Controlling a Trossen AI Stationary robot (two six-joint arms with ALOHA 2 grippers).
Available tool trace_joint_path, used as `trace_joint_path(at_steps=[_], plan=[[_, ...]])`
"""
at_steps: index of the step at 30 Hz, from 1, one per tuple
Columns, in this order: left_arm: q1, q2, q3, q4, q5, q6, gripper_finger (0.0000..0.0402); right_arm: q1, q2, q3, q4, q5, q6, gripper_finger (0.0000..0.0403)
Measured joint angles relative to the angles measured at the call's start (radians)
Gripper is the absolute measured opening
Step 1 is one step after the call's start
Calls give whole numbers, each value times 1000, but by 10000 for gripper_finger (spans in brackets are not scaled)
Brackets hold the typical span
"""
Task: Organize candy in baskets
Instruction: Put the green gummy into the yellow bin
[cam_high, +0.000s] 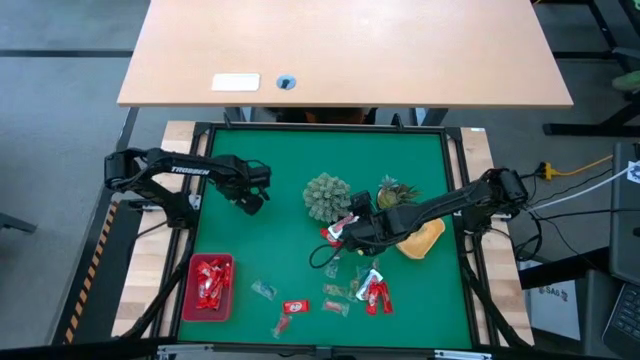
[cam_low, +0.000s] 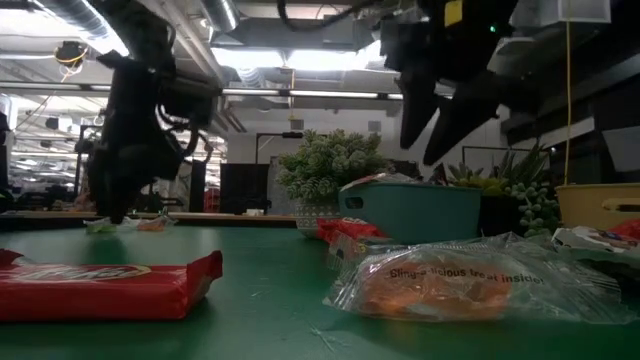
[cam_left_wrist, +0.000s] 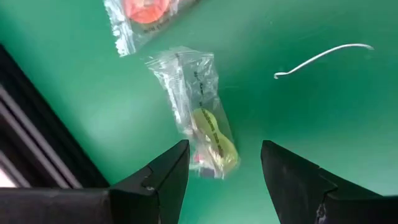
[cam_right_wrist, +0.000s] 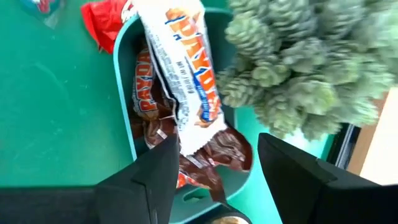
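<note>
My left gripper (cam_left_wrist: 225, 148) (cam_high: 252, 200) hangs open, pointing down over a clear-wrapped greenish candy (cam_left_wrist: 208, 134) that lies flat on the green mat; its fingers stand on either side of the candy's end. A clear-wrapped orange candy (cam_left_wrist: 146, 12) lies just beyond. My right gripper (cam_right_wrist: 219, 142) (cam_high: 345, 232) is open above the blue-green basket (cam_right_wrist: 121, 93), which holds brown bars. A white-wrapped bar (cam_right_wrist: 183, 68) lies over them, across the basket's rim. The red basket (cam_high: 232, 290) holds red candy. The yellow basket (cam_high: 425, 240) sits beside my right arm.
Two green spiky plants (cam_high: 327, 195) (cam_high: 395, 190) stand just behind the blue-green basket. Loose red candy (cam_high: 375, 295) (cam_high: 295, 305) and clear-wrapped candy (cam_high: 263, 290) (cam_high: 335, 305) lie near the mat's front edge. A thin white thread (cam_left_wrist: 323, 59) lies on the mat.
</note>
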Motion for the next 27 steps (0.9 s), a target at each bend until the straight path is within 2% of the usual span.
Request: trace_joint_path(at_steps=[9, 19, 27], plan=[[1, 0, -54, 30, -12, -26, 184, 0, -97, 0, 8, -8, 0, 216], [1, 0, -55, 50, -5, -26, 107, 0, -132, 0, 14, -8, 0, 216], [-1, 0, -47, 65, 72, -25, 79, 0, -132, 0, 17, -8, 0, 216]])
